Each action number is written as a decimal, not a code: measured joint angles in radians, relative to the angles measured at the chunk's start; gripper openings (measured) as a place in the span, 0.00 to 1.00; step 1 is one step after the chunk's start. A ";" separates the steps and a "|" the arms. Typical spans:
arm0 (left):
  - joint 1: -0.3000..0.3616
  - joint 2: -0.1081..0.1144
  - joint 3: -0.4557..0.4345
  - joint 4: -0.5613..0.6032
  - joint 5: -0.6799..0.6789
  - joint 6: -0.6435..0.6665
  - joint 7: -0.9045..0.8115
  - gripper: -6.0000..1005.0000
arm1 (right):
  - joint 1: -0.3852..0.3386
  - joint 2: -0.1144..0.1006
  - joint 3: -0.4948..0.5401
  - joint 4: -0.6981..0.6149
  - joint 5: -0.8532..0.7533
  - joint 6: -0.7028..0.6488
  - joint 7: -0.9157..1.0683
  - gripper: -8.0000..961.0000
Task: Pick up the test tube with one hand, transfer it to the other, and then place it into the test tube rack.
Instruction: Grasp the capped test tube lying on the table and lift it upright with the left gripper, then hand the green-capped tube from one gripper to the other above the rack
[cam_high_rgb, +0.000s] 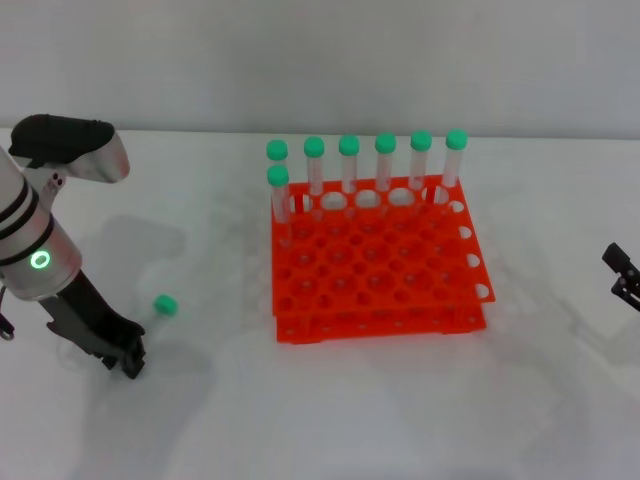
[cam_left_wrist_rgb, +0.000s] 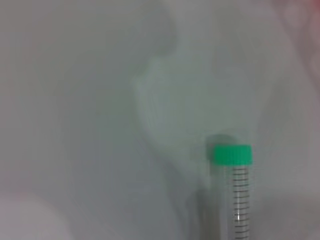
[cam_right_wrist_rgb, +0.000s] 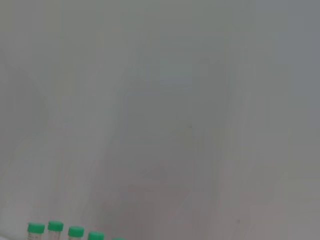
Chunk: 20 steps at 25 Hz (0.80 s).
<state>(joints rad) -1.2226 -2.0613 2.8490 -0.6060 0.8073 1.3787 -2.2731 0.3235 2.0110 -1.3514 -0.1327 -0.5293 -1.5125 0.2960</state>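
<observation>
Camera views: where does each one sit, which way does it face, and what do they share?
Head view: high on the robot, looking down at the test tube rack; left hand low by the loose test tube, right hand at the edge.
Left wrist view: close above the table, facing the test tube; no own fingers shown.
Right wrist view: faces blank wall; racked tubes at its edge.
Shared: the loose tube in head and left wrist views; the racked tubes in head and right wrist views.
</observation>
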 joint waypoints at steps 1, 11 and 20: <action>0.000 0.000 0.000 0.000 0.002 -0.001 0.000 0.33 | 0.000 0.000 0.000 0.000 0.000 0.000 0.000 0.85; -0.023 0.010 0.000 -0.039 -0.016 -0.004 0.032 0.21 | 0.000 0.000 0.000 -0.011 0.000 -0.002 0.005 0.84; -0.036 -0.001 0.000 -0.276 -0.359 0.201 0.350 0.21 | 0.000 0.000 -0.010 -0.026 -0.008 -0.032 0.062 0.84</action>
<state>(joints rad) -1.2588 -2.0628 2.8485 -0.8818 0.4483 1.5801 -1.9230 0.3236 2.0106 -1.3610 -0.1588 -0.5371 -1.5445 0.3583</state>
